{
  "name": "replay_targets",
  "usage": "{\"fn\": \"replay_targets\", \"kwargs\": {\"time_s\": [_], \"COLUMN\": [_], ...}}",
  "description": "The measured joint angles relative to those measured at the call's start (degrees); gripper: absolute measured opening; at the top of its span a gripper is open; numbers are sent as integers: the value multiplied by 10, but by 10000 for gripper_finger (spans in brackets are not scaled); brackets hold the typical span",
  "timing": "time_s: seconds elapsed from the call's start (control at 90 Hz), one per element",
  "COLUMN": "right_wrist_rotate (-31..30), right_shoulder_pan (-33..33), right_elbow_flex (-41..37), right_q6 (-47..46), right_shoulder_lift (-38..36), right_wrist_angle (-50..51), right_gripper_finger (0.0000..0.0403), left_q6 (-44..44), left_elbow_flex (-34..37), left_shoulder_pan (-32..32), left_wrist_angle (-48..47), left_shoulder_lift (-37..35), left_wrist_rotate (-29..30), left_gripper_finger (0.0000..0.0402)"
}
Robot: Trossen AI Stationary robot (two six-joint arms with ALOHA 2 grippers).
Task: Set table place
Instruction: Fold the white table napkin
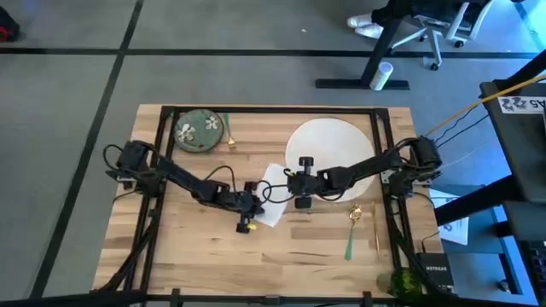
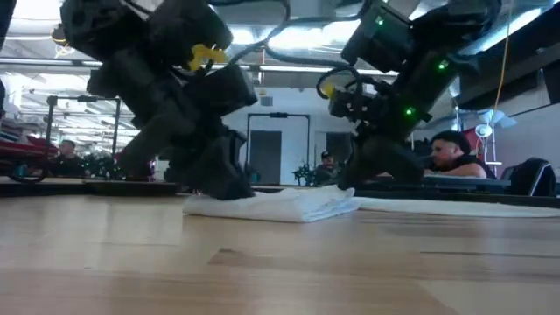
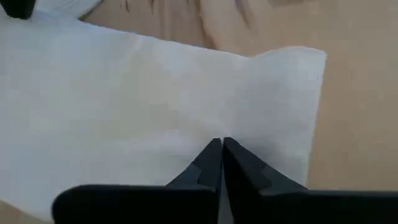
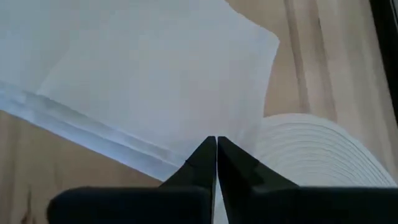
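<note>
A white napkin (image 1: 273, 192) lies folded on the table (image 1: 188, 247), its far right corner against the large white plate (image 1: 333, 147). My left gripper (image 1: 250, 211) is shut at the napkin's near left end (image 2: 206, 203). My right gripper (image 1: 294, 185) is shut at the napkin's far right edge, next to the plate (image 4: 317, 149). The green flowered dish (image 1: 198, 130) sits at the far left with a gold piece of cutlery (image 1: 230, 135) beside it. Green-handled cutlery (image 1: 352, 232) lies near the right edge. My left gripper comes down slanting from the table's left, and its shut fingertips (image 3: 211, 155) meet on the napkin's top (image 3: 186, 118), inside its edge. One layer or several, I cannot tell. The napkin lies flat on the table. My right gripper comes down slanting from the table's right. Its shut fingertips (image 4: 208, 155) meet at the napkin's hemmed edge (image 4: 143, 149), right beside the plate's rim. The fingers hide the place of contact. The napkin stays flat on the table.
A green tumbler (image 1: 397, 281) stands at the near right corner. Black frame bars (image 1: 158, 170) run along the table's left, right and far sides. Bare wood lies near the front edge (image 1: 256, 264). People sit in the room beyond the table (image 2: 451, 153).
</note>
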State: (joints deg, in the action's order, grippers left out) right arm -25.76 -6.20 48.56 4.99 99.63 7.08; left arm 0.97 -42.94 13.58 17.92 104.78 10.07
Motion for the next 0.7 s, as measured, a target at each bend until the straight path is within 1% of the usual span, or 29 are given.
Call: {"fn": "replay_targets", "kwargs": {"time_s": [0.178, 0.367, 0.422, 0.567, 0.7], "right_wrist_rotate": [5, 5, 5, 9, 10], "right_shoulder_pan": [-2, -2, -2, -2, -2], "right_elbow_flex": [0, 0, 0, 0, 0], "right_q6": [2, 5, 8, 13, 13], "right_shoulder_lift": [0, 0, 0, 0, 0], "right_wrist_angle": [3, 2, 1, -6, -12], "right_gripper_finger": [0, 0, 0, 0, 0], "left_q6": [-34, -67, -69, -44, 1], "left_elbow_flex": [-1, -3, -8, -26, -50], "left_shoulder_pan": [32, 93, 110, 132, 121], "left_wrist_angle": [7, 14, 11, -13, -2], "left_shoulder_lift": [13, 15, 15, -2, -39], "left_wrist_rotate": [5, 0, 10, 59, 69], "left_gripper_finger": [0, 0, 0, 0, 0]}}
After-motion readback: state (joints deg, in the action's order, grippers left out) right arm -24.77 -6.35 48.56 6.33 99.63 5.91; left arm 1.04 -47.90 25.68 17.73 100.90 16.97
